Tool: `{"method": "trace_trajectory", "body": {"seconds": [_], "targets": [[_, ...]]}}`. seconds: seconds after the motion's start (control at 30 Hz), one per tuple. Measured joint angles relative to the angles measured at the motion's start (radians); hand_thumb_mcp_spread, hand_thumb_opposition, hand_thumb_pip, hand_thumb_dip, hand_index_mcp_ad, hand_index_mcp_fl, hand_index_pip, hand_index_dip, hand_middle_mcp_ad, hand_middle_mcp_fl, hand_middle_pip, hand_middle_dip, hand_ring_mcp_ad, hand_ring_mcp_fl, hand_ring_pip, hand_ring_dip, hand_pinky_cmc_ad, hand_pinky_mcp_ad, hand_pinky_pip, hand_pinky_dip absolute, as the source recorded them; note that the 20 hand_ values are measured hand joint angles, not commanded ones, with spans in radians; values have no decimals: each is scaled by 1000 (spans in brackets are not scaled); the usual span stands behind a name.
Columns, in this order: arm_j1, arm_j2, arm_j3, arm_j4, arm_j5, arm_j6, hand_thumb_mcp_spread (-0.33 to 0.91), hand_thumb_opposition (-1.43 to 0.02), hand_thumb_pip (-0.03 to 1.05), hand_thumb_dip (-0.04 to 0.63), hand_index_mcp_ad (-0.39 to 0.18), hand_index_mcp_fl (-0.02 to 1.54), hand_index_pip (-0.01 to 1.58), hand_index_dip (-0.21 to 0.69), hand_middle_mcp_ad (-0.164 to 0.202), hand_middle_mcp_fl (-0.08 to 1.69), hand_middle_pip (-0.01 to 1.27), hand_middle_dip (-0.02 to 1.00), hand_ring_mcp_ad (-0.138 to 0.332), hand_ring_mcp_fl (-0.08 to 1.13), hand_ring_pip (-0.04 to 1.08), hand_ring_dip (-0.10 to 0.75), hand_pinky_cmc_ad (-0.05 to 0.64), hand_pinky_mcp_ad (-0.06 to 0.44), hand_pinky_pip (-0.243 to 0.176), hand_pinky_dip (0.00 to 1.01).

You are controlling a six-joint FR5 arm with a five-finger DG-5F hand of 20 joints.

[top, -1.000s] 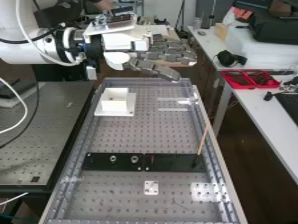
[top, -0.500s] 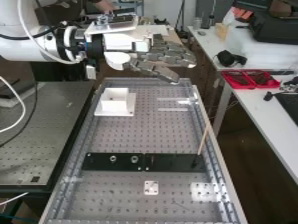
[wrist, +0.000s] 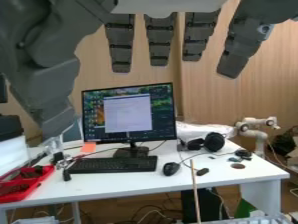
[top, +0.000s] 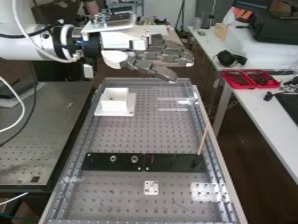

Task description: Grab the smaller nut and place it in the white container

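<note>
Hand: I have the hand released, fingers about straight, nothing grasped; it hangs over the far end of the bench, apart from everything on it.
Fingers/thumb: in my wrist view the fingers extend, well apart from the thumb, with a desk scene in the gap.
White container: the white container stands upright on a white base plate, nearer the camera than the hand and below its level; no contact. The fingers aim toward the high view's right, not down at it.
Black bar: flat black bar lies across the bench, well apart from the hand, on the camera's side of the container.
Larger nut: larger nut on the bar, well apart from my hand.
Smaller nut: smaller nut on the bar, just beside the larger nut, also well apart from the hand.
Stick: thin wooden stick leans up by the bar's right end.
Small plate: small white plate with holes, on the camera's side of the bar.
Side desk: monitor, keyboard, mouse, headphones, red tray.
</note>
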Motion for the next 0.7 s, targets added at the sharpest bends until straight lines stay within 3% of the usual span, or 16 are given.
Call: {"method": "trace_trajectory", "body": {"seconds": [0.37,0.7], "targets": [[-9,7,3,-65,-39,-1,208,-742,695,188,-124,185,101,244,70,0,127,236,143,-3,72,113,398,297,-106,349],[-3,43,-33,-60,-43,-10,208,-742,696,188,-124,169,101,251,70,0,127,236,143,-3,72,113,396,295,-106,349]]}}
